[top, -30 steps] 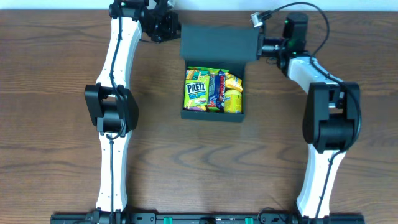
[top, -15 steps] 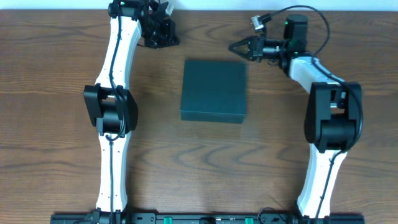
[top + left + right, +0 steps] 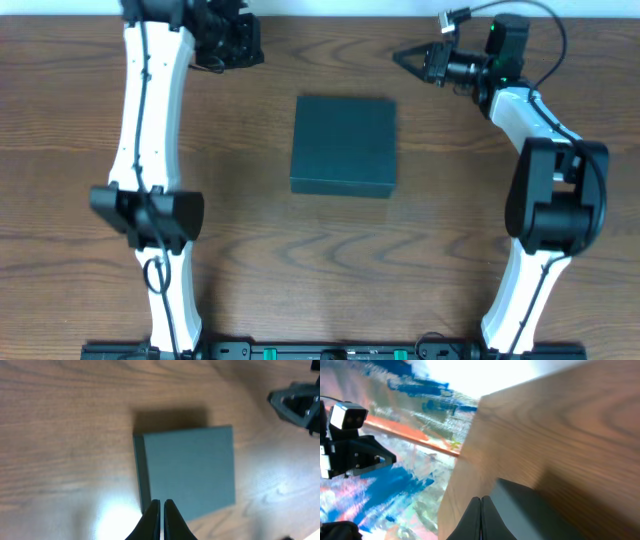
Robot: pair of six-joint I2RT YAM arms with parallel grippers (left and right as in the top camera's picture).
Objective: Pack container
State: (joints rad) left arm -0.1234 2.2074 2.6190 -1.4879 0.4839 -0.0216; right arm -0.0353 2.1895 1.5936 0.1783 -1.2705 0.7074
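- My left gripper (image 3: 161, 511) has its two fingers pressed together, with nothing between them. It is over the far left part of the table (image 3: 250, 250).
- My right gripper (image 3: 481, 508) is likewise closed to a point and empty, near the table's far right edge.
- The container (image 3: 344, 146) sits on the wood between them, mid-table, its lid lying flat and closed. Both grippers are well apart from it.

A dark wood-grain table (image 3: 80, 150) catches bright glare (image 3: 115, 510), with a blurred blue-and-red backdrop (image 3: 395, 485) beyond its edge.
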